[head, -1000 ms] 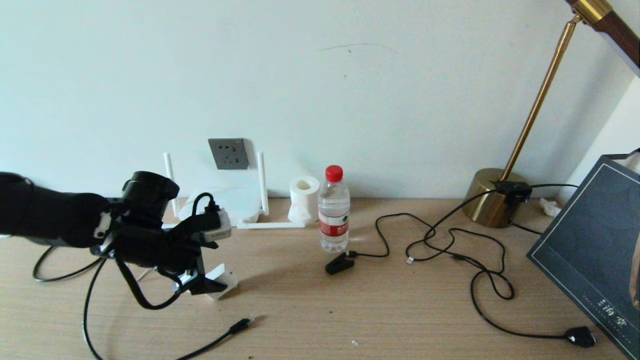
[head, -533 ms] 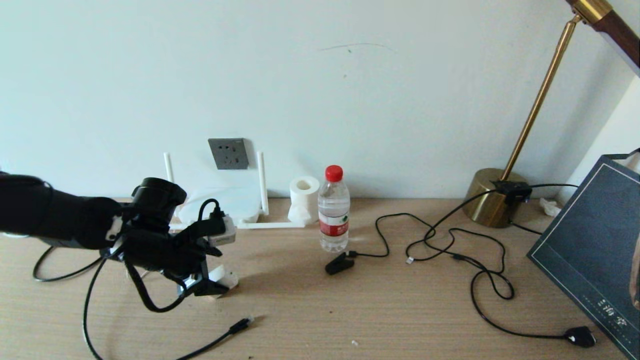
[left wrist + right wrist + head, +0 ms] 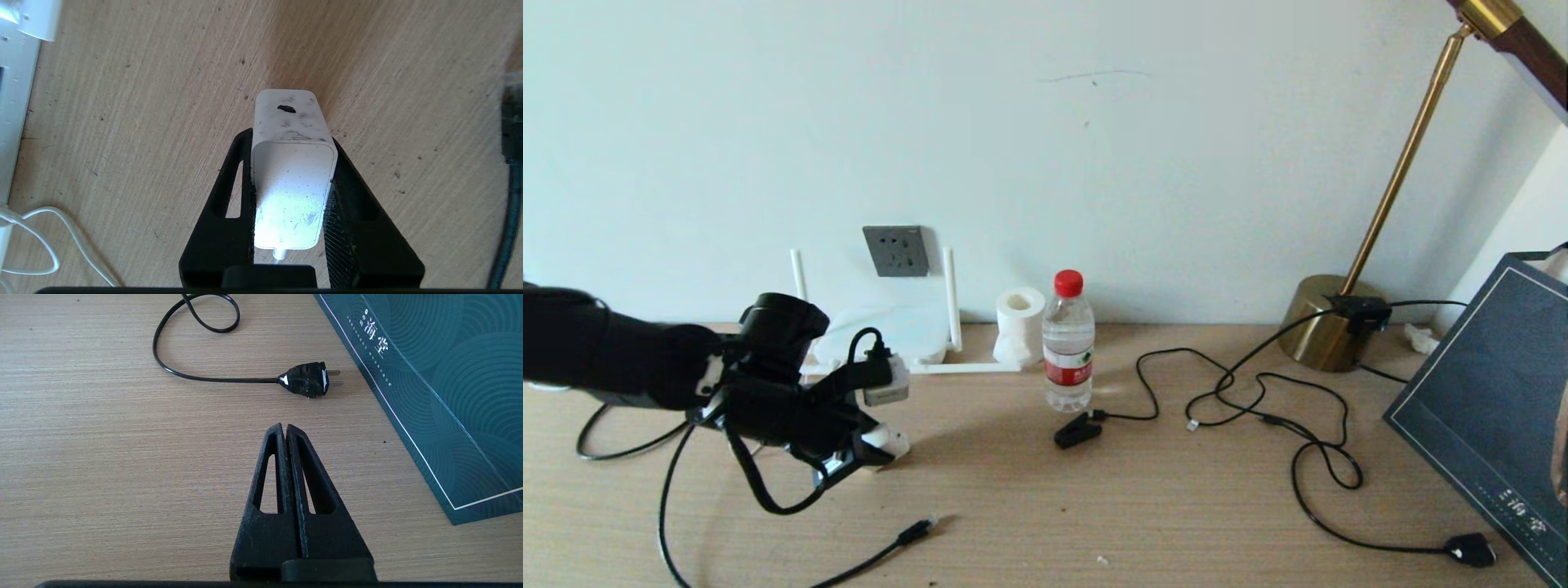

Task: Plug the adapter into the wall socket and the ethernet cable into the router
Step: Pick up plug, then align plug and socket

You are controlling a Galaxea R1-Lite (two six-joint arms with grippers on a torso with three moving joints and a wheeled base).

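Observation:
My left gripper is low over the desk at the left, shut on the white adapter. In the left wrist view both fingers press the sides of the adapter, which rests on the wood with its thin white cord looping away. The dark grey wall socket is on the wall behind, above the white router, whose front my arm partly hides. The ethernet cable lies in front of the arm, its connector on the desk. My right gripper is shut and empty over bare wood.
A water bottle and a tissue roll stand right of the router. A black clip plug, tangled black cords, a chunky black plug, a brass lamp base and a dark box fill the right side.
The left gripper has come down a little and to the right, and its fingers have closed from wide open onto the adapter. The right arm has not moved.

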